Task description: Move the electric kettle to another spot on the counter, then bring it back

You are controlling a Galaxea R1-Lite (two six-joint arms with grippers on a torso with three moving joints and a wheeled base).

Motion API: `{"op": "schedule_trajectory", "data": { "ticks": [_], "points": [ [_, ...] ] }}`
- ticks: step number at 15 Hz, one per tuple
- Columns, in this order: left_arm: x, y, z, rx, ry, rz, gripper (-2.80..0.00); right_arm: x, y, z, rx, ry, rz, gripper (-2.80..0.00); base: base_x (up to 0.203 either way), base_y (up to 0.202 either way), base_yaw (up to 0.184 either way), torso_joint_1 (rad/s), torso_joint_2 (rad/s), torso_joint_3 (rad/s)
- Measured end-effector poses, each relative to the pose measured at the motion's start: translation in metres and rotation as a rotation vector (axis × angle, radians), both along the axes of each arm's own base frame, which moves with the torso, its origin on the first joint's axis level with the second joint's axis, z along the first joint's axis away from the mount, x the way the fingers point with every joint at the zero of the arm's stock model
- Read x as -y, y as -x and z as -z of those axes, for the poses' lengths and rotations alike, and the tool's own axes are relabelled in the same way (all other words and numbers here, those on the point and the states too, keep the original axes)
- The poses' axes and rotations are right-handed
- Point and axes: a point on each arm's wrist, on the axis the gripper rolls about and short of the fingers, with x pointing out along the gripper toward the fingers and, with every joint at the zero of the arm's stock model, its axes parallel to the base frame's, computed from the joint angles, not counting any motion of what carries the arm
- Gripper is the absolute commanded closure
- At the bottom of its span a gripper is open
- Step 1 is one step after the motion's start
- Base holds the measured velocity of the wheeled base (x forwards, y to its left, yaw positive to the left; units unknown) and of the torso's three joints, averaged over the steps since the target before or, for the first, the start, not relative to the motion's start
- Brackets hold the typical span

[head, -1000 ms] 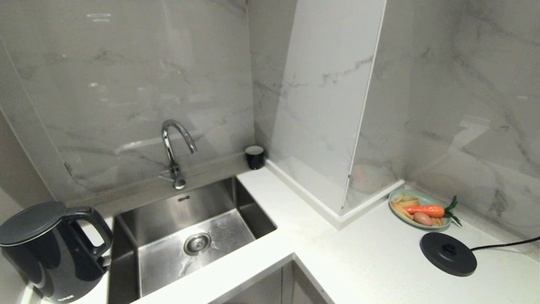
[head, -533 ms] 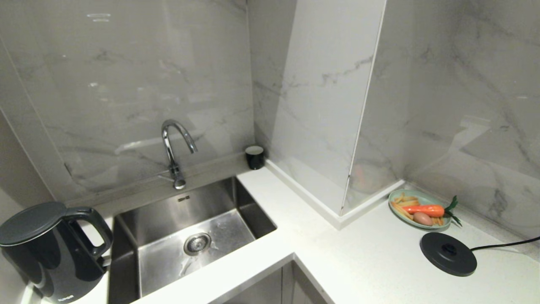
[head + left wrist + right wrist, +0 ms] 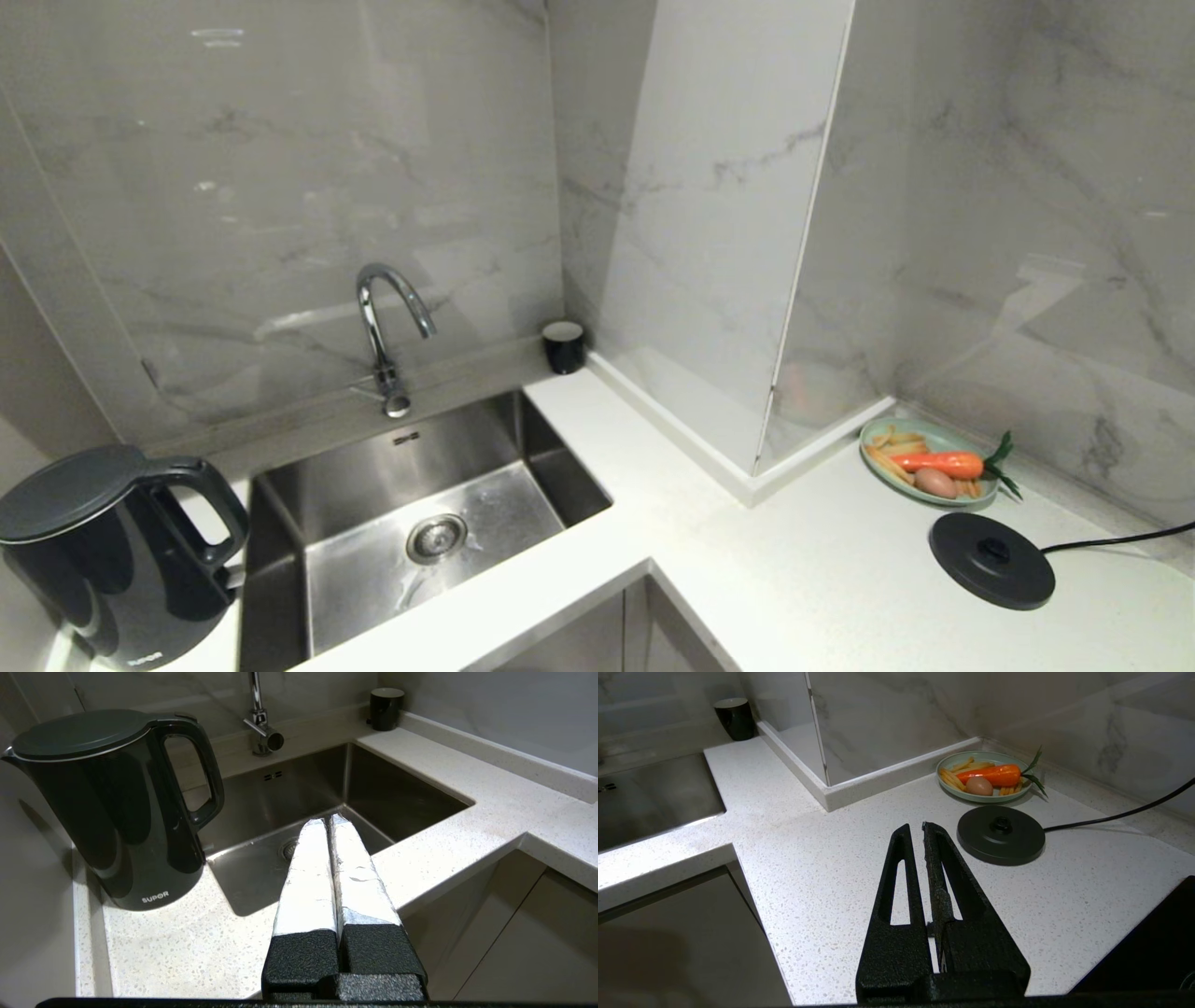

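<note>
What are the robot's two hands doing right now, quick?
Left gripper: closed, holding nothing, near the kettle.
Right gripper: closed, holding nothing, over the counter.

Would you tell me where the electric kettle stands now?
The electric kettle stands on the counter at the head view's far left, beside the sink.

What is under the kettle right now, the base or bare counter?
The electric kettle stands directly on the white counter left of the sink; its base disc lies empty far right. Its underside is hidden.
</note>
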Motion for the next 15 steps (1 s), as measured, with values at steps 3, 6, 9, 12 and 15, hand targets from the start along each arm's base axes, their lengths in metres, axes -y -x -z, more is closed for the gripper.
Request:
{"op": "schedule_trajectory", "data": {
  "ticks": [3,6,9,12,15],
  "points": [
    [0.0000,0.0000,-0.0001,0.001,0.000,-0.001,0.00,0.0000,0.0000,-0.0001,0.000,0.000,0.000,0.00,0.002,-0.004,0.069,0.004,0.00,0.001],
    [0.0000,0.0001,-0.0001,-0.001,0.000,0.000,0.00,0.0000,0.0000,-0.0001,0.001,0.003,0.000,0.00,-0.002,-0.007,0.173,0.003,0.00,0.000],
    [0.0000,0.0001,-0.0001,0.000,0.000,0.000,0.00,0.0000,0.0000,-0.0001,0.001,0.003,0.000,0.00,-0.003,-0.009,0.177,0.003,0.00,0.005],
    [0.0000,0.0001,-0.0002,0.000,0.000,0.000,0.00,0.0000,0.0000,-0.0001,0.001,0.003,0.000,0.00,0.000,-0.009,0.181,0.005,0.00,0.003],
    [0.0000,0.0001,-0.0002,0.000,0.000,0.000,0.00,0.0000,0.0000,-0.0001,0.001,0.003,0.000,0.00,-0.002,-0.004,0.137,0.003,0.01,0.002]
  ]
}}
